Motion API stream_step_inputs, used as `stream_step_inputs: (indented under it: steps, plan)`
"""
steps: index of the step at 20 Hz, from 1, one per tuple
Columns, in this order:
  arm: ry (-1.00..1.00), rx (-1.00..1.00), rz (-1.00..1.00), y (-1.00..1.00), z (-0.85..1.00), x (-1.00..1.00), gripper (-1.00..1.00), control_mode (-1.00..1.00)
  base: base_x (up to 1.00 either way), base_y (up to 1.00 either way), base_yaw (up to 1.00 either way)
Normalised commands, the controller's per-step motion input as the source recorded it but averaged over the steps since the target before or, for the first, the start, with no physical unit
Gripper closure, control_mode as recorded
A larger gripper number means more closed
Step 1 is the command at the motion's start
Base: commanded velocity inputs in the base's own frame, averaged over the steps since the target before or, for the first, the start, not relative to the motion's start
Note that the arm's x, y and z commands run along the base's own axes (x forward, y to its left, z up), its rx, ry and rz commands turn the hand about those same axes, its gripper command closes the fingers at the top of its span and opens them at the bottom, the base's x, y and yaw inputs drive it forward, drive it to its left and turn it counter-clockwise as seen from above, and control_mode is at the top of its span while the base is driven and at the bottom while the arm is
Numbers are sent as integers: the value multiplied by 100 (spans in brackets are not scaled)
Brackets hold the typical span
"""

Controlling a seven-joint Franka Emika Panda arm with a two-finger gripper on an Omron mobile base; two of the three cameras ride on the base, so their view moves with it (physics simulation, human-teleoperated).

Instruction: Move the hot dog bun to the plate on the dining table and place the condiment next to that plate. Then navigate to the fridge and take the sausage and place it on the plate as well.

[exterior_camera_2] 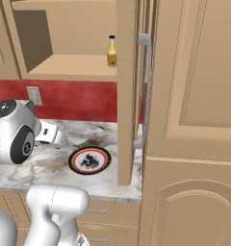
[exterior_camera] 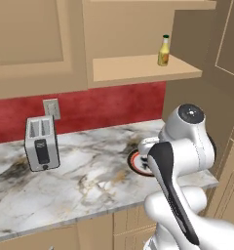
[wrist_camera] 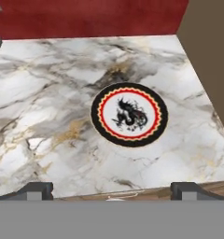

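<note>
The condiment point(exterior_camera: 164, 50) point(exterior_camera_2: 111, 51), a yellow bottle with a green cap, stands upright on an open wooden cabinet shelf above the counter. A round plate point(exterior_camera_2: 90, 160) point(wrist_camera: 129, 114) point(exterior_camera: 135, 163) with a red and black rim and a white centre with a dark mark lies bare on the wood-drawered marble counter point(exterior_camera: 89, 180), near its right end. My gripper point(wrist_camera: 113, 191) hangs above the counter's front edge, short of the plate. It is open, its two fingertips point(wrist_camera: 37, 189) stand far apart and nothing is between them. In the left base view my arm hides part of the plate.
A steel toaster point(exterior_camera: 41, 143) stands at the counter's left, below a wall outlet point(exterior_camera: 51, 108). An open cabinet door point(exterior_camera_2: 127, 96) with a long bar handle point(exterior_camera_2: 145, 91) juts out right of the plate. Tall wooden cabinets close off the right side.
</note>
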Motion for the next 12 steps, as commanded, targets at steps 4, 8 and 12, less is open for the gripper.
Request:
stream_step_inputs:
  steps: [4,8,12]
  plan:
    - [0,0,0,0,0,0,-100,100,92,-8,11]
    - [-6,0,4,-12,24,43,-100,-100,46,0,4]
    - [-22,0,3,-29,90,70,-100,-100,0,0,0]
